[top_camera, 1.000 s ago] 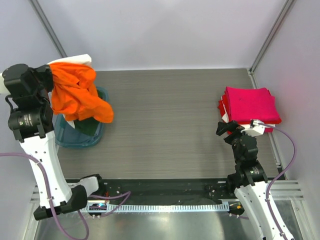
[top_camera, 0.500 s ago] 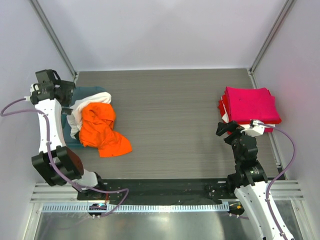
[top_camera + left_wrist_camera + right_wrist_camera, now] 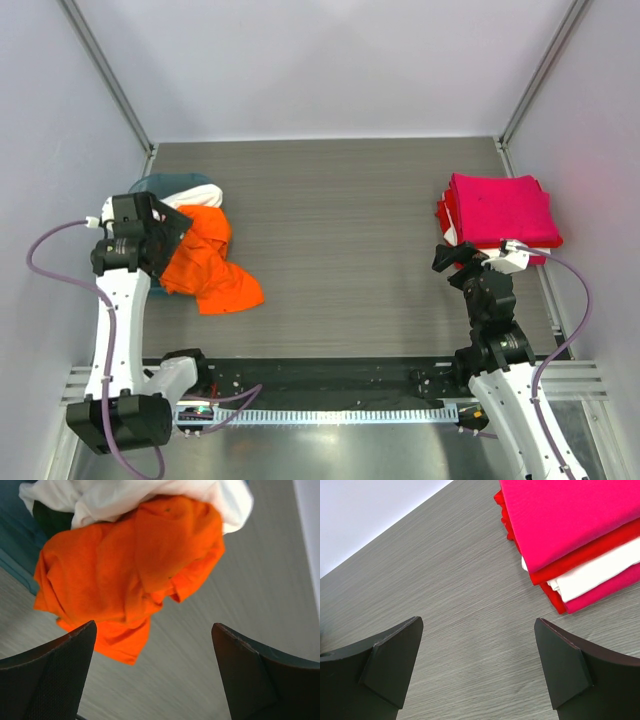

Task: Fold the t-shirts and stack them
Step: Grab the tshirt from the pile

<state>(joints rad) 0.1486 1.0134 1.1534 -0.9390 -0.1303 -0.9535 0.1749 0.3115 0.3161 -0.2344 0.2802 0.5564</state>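
Observation:
A crumpled orange t-shirt (image 3: 208, 265) (image 3: 125, 580) lies on the table, half out of a teal bin (image 3: 150, 186), with a white t-shirt (image 3: 183, 199) (image 3: 150, 497) bunched behind it. My left gripper (image 3: 165, 237) (image 3: 152, 630) hovers over the orange shirt's left side, open and empty. At the right sits a folded stack of pink, red and white t-shirts (image 3: 497, 212) (image 3: 570, 535). Just in front of that stack my right gripper (image 3: 455, 258) (image 3: 477, 622) stands open above bare table, holding nothing.
The grey wood-grain table (image 3: 340, 230) stretches between the orange shirt and the stack. White walls with metal posts (image 3: 105, 70) close the back and sides. A black rail (image 3: 330, 375) runs along the near edge between the arm bases.
The left gripper let go of the orange t-shirt, which dropped from the air over the edge of the bin and onto the table. The left arm then swung down over it. The right arm stayed still.

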